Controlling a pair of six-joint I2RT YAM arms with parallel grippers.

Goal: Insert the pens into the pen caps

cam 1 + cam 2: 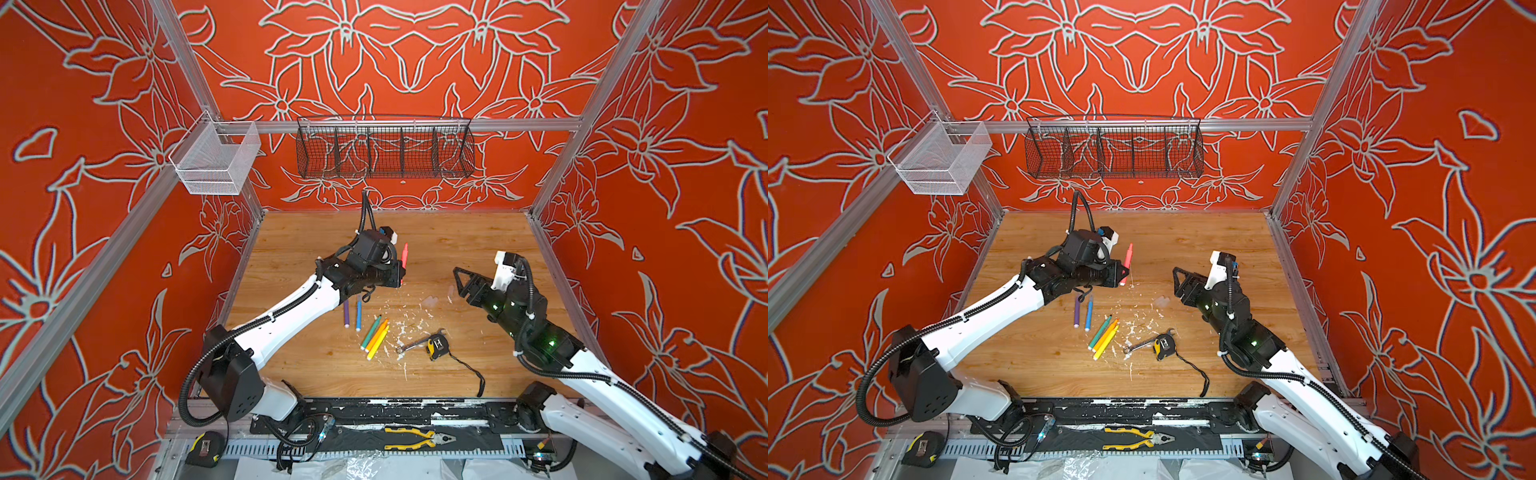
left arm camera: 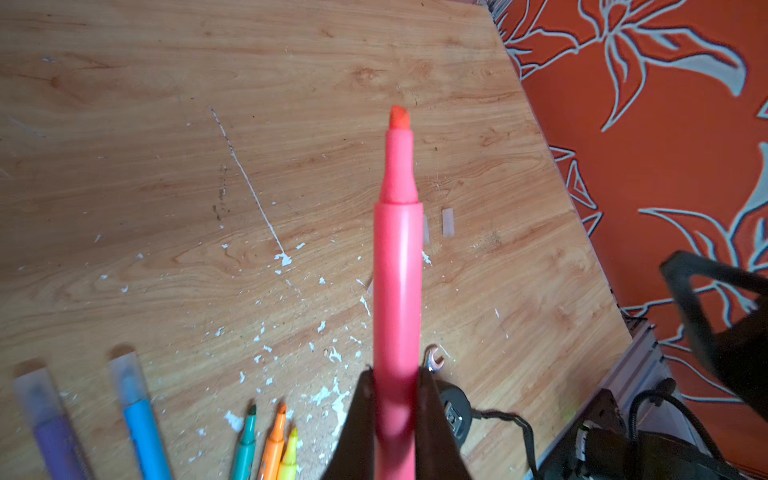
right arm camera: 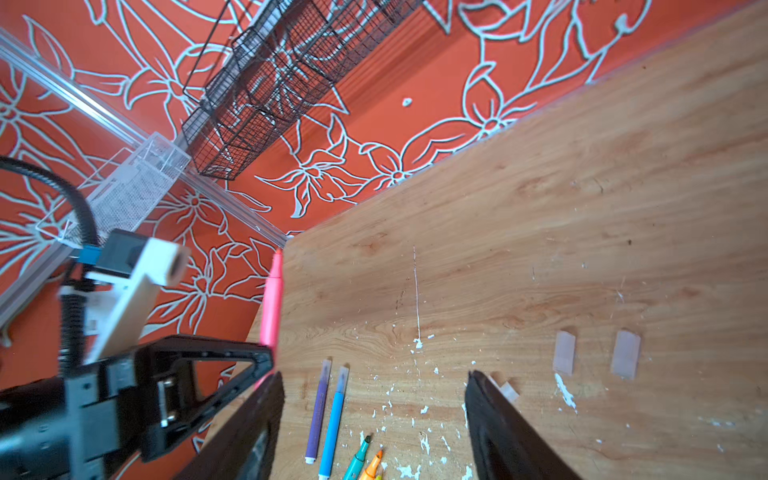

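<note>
My left gripper [image 1: 401, 275] [image 2: 396, 374] is shut on the lower barrel of the pink pen [image 1: 404, 253] [image 2: 397, 266]. It holds the pen above the table with the bare felt tip pointing away. Purple [image 1: 346, 313] and blue [image 1: 358, 312] pens lie side by side below it, each with a cap on. Green [image 1: 370, 332], orange [image 1: 377, 335] and yellow [image 1: 379, 345] pens lie together uncapped. Loose clear pen caps [image 3: 564, 352] [image 3: 625, 354] lie on the wood; a third cap [image 3: 508, 390] shows beside one finger. My right gripper [image 1: 458, 282] [image 3: 374, 378] hovers open and empty near them.
A silver wrench [image 1: 411, 345] and a yellow tape measure [image 1: 437, 345] with a black strap lie near the pens. White paint flecks [image 1: 401, 328] dot the wooden table [image 1: 478, 232]. A black wire basket [image 1: 384, 149] and a white mesh basket [image 1: 216, 160] hang on the walls.
</note>
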